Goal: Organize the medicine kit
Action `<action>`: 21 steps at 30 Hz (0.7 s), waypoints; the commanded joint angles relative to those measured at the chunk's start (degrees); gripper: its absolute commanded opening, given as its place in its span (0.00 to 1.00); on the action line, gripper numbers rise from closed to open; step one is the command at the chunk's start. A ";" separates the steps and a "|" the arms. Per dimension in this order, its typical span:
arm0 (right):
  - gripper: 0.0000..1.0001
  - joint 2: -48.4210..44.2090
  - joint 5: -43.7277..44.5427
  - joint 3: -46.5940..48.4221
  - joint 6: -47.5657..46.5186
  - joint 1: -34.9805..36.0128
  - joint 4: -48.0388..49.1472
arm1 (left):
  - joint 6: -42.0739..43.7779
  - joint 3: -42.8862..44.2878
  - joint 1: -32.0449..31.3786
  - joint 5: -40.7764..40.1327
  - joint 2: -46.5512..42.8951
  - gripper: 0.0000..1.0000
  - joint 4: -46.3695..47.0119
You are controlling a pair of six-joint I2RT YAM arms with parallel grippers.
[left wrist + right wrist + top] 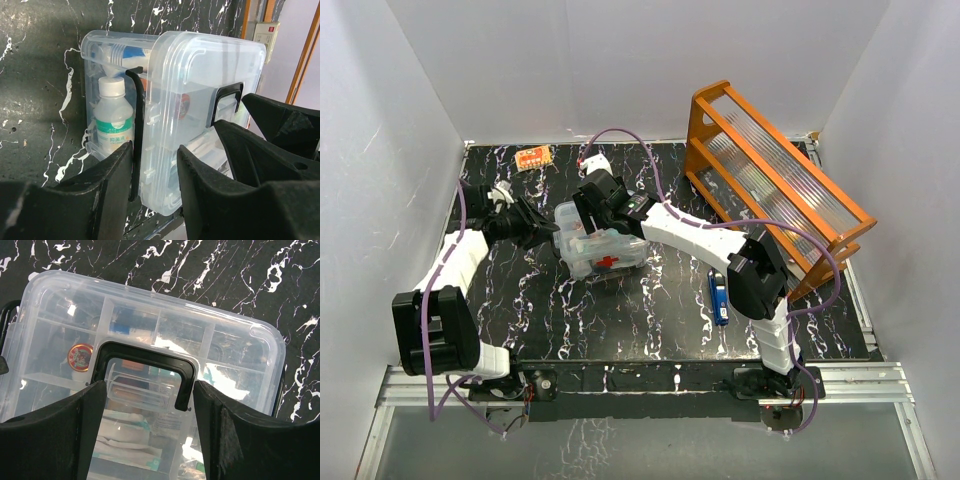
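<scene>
The medicine kit [620, 250] is found on the dark marbled tabletop [650, 320], a little left of the middle, with its clear lid [235, 355] set on it and a red cross [608, 262] shown on the front wall. Through the end wall a bottle [114, 120] with a white cap is seen; its green label carries small characters that cannot be read. Under the lid a round red and gold seal [80, 356] is noticed, and its marking is also too small to read. The left hand [155, 148] is released: its fingers are parted in front of the end of the kit, with the black latch [138, 115] between them. The right hand [148, 385] is placed over the lid, with one finger at each end of the dark handle [145, 354]; whether the handle is squeezed cannot be told. The kit lies well apart from all edges of the tabletop, and bare surface is seen between it and the near edge. An orange rack [775, 180] stands at the far right corner, a blue object [719, 297] lies near the right arm, and an orange packet [533, 157] is seen by the far edge.
</scene>
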 commanded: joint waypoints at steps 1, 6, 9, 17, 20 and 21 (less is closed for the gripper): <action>0.67 2.88 -1.01 -1.15 1.04 0.13 -2.98 | 1.04 2.87 -0.73 2.15 -0.30 0.37 -2.40; 0.66 3.24 -1.00 -1.24 1.01 0.13 -3.08 | 2.23 4.47 -2.20 -0.68 -0.05 0.38 -4.70; 0.65 3.16 -0.98 -1.47 1.04 0.13 -3.12 | 2.94 5.29 -3.02 -2.77 0.12 0.38 -6.02; 0.63 3.31 -1.14 -1.98 1.25 0.13 -2.78 | 4.45 8.21 -6.60 -8.49 1.25 0.28 -9.74; 0.63 3.42 -1.01 -2.05 1.44 0.13 -2.80 | 4.92 9.75 -7.83 -11.96 1.88 0.26 -11.77; 0.63 3.45 -0.94 -2.15 1.47 0.13 -2.78 | 5.13 10.31 -8.27 -13.21 2.02 0.25 -12.56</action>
